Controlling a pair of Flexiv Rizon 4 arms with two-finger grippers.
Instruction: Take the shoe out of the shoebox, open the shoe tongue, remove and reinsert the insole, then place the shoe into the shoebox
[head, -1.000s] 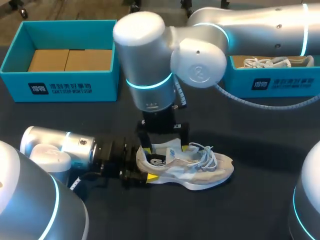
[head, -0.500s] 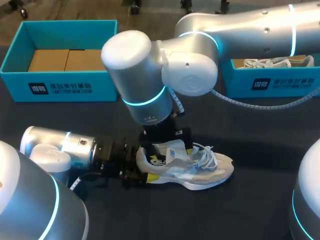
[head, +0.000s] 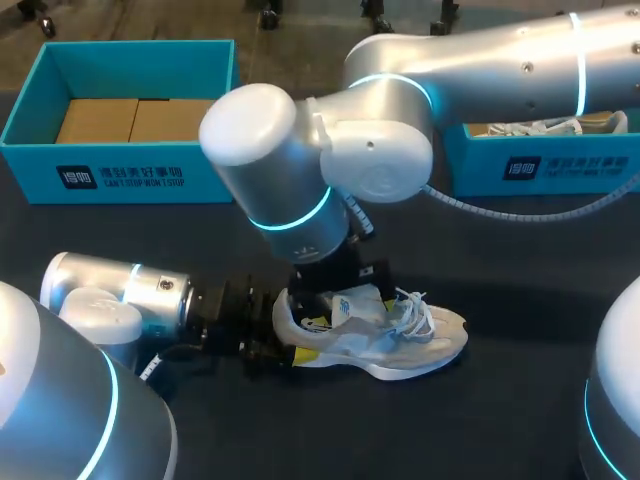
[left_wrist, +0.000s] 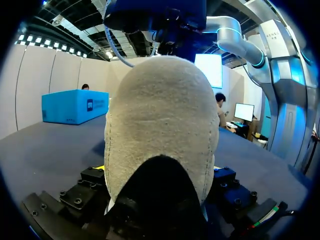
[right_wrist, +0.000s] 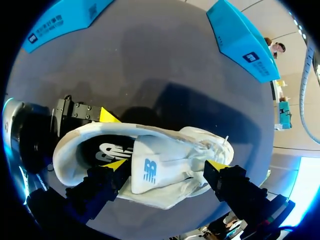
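Your shoe (head: 400, 335) sits on the table (head: 500, 260) at the lower middle of the head view, well apart from the shoebox (head: 40, 110) at upper left. Your left gripper (head: 290, 328) clamps the heel from both sides, likely as an anchor. Your right gripper (right_wrist: 167, 166) spreads wide astride the tongue (right_wrist: 150, 170), apparently to fold it open.

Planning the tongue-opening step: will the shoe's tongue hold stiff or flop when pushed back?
Probably floppy: the tongue is a thin flap, curved over the mouth of the shoe. It looks light, so likely little resistance. The shoe should hardly slide, as the left gripper clamps its heel.
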